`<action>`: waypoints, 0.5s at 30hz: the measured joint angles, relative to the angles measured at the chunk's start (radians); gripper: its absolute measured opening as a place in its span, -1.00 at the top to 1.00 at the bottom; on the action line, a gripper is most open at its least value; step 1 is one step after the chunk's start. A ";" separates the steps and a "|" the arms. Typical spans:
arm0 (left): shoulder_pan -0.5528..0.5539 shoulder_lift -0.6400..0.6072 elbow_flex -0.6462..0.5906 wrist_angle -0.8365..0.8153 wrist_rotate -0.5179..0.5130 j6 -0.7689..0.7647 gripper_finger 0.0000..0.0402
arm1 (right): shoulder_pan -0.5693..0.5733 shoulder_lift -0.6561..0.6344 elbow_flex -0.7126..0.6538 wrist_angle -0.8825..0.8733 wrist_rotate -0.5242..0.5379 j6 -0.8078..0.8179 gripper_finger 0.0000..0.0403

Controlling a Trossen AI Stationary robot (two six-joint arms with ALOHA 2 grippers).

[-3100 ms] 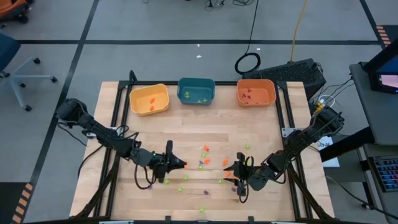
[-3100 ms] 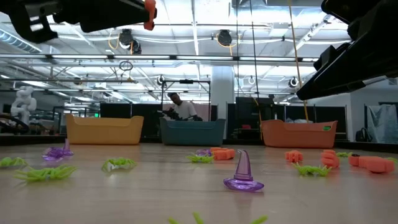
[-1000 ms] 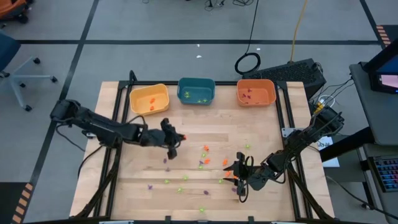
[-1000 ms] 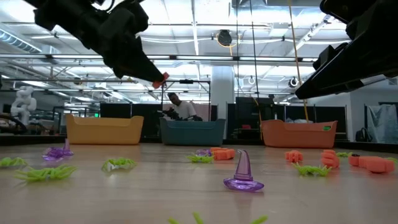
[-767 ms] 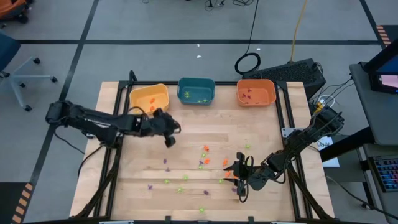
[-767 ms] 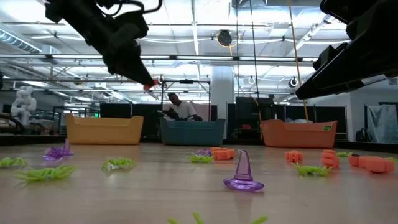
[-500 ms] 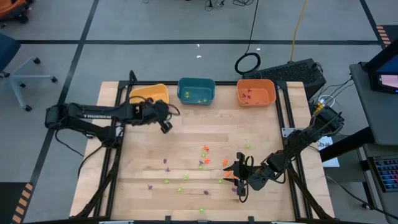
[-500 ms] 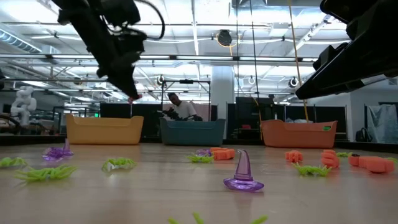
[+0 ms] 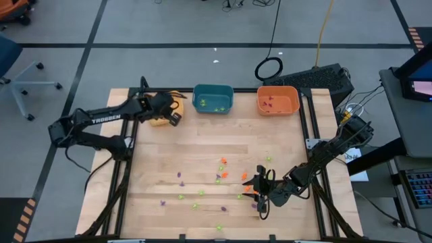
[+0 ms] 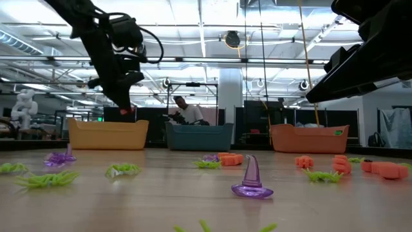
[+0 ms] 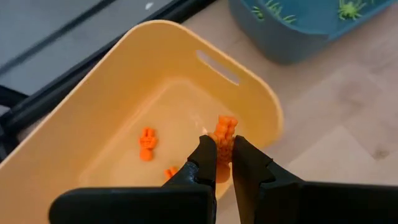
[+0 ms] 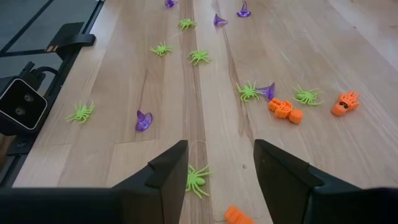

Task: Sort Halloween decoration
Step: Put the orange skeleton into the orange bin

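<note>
The left gripper point(image 11: 222, 157) is pinching an orange skeleton trinket point(image 11: 224, 133) over the yellow bin point(image 11: 249, 93) (two already inside); the right gripper point(image 12: 221, 163) is hanging spread above the counter point(image 12: 385, 81), where many trinkets are lying unsorted.

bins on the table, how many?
3, in a row along the table's far edge in the high view: yellow bin partly under the left arm, teal bin in the middle, orange bin on the right. None looks hidden.

Pale wood-plank table point(image 12: 205, 118), matt grain. Yellow bin point(image 11: 112, 118) smooth satin plastic. Purple trinket point(image 10: 251, 178) near table centre translucent glossy plastic.
</note>
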 joint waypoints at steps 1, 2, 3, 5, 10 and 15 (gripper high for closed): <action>0.013 0.000 0.000 0.000 0.002 0.000 0.90 | 0.000 0.000 0.000 0.000 0.000 0.000 0.15; 0.025 0.000 0.000 0.000 0.003 0.000 0.90 | 0.000 0.000 0.000 0.000 0.000 0.000 0.15; 0.035 0.000 0.000 0.000 0.003 0.000 0.90 | 0.000 0.000 0.000 0.000 0.000 0.000 0.15; 0.050 0.000 -0.001 0.001 0.003 0.000 0.90 | 0.000 0.000 0.000 0.000 0.000 0.000 0.15; 0.073 0.005 -0.001 0.003 0.004 -0.001 0.90 | 0.000 0.000 0.000 0.000 0.000 0.000 0.15; 0.085 0.044 -0.002 0.005 0.004 -0.001 0.90 | 0.000 0.000 0.000 0.000 0.000 0.001 0.15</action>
